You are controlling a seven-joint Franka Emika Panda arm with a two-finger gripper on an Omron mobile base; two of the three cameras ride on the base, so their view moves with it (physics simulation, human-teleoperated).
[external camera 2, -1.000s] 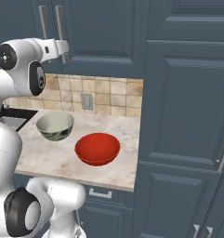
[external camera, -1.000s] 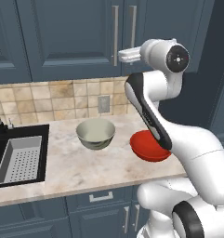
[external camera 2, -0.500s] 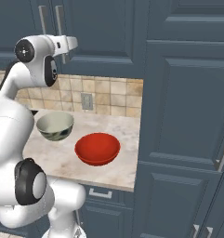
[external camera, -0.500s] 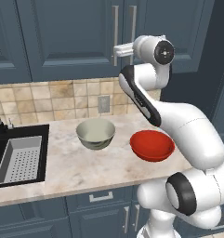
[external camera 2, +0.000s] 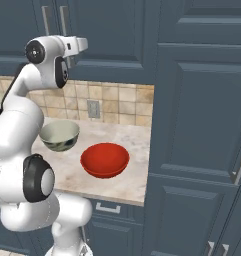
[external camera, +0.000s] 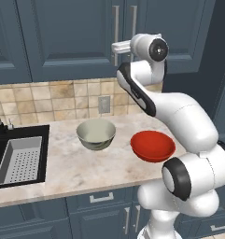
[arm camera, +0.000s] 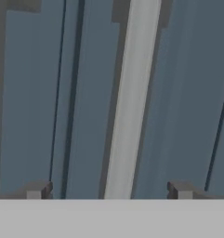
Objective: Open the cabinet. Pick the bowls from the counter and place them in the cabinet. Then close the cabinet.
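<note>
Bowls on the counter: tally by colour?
Red bowl: 1
Cream-white bowl: 1
Total: 2, both on the counter, not touching each other.

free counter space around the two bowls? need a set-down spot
Biggest bare patch: the counter front strip, between the sink and the cream bowl, running to the front edge. A narrower strip lies behind both bowls along the tiled backsplash. Crowded: the slim gap between the cream bowl and the red bowl, with the arm's white body beside the red bowl.
</note>
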